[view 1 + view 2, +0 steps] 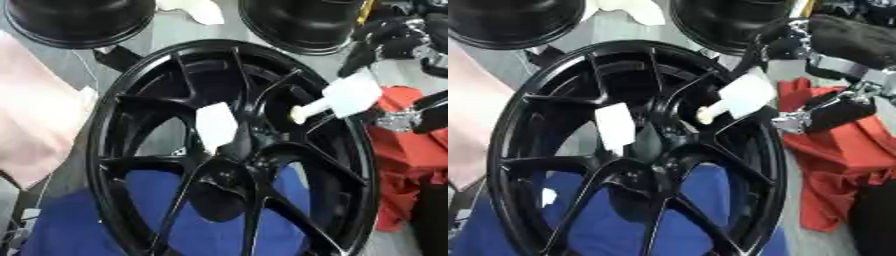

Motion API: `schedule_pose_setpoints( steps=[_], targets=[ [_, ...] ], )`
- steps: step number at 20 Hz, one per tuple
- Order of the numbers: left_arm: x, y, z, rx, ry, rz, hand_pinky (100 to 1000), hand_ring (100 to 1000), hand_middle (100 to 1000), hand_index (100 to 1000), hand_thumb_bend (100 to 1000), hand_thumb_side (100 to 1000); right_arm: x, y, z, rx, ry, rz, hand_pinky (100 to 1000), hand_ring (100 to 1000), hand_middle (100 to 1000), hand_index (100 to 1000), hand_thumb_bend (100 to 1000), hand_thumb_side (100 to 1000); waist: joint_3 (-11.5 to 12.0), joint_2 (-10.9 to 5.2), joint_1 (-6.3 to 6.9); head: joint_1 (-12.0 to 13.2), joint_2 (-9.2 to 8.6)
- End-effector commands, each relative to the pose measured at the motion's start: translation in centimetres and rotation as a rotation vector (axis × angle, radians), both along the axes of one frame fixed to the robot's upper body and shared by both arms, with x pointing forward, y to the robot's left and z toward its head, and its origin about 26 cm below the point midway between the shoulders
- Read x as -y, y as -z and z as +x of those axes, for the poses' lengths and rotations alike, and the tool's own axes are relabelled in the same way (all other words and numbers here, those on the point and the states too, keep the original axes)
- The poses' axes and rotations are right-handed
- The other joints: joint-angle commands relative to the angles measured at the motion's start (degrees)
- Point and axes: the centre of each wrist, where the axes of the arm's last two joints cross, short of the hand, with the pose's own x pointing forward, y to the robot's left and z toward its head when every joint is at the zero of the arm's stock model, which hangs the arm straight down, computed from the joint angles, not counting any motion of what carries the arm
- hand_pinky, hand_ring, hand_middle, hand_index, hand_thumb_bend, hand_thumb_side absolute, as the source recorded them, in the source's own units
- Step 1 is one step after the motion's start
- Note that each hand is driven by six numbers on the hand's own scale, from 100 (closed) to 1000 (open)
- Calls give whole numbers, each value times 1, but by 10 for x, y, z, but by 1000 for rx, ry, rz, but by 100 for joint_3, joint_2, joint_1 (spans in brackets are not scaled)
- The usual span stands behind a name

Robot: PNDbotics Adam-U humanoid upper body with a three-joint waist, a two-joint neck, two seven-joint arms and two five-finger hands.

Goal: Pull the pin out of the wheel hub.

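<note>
Your right hand [398, 75] pinches the white pin [343, 100] just right of the black wheel hub [232, 150] centre; a second white pin [216, 125] stands above that centre

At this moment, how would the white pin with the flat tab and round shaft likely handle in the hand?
The white pin looks rigid: its shaft juts straight. It seems light, being small beside the black spoked wheel hub. The flat tab probably resists rolling. The right hand is at it; its grip is unclear.

Workshop: black alloy wheel [236, 150], spare rims [79, 20], rags [407, 145].
</note>
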Motion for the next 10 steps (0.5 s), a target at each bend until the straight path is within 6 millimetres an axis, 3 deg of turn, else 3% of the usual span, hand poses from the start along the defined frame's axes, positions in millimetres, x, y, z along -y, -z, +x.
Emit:
schedule_pose_setpoints(
  steps=[1,5,10],
  targets=[
    [-1,-10,-3,35,-7,4,833,600,546,673,100,696,32,-18,0,39,124,105,813,477,489,535,100,100,-37,-73,59,33,-79],
    [-3,-10,-3,40,-17,2,833,600,546,673,100,695,78,-20,5,42,313,319,777,458,502,545,100,100,-105,-31,102,72,-73],
    [-4,-11,-4,47,-26,2,833,599,546,672,100,694,154,-19,3,106,612,538,767,471,531,576,100,100,-162,4,140,83,-2]
  ],
)
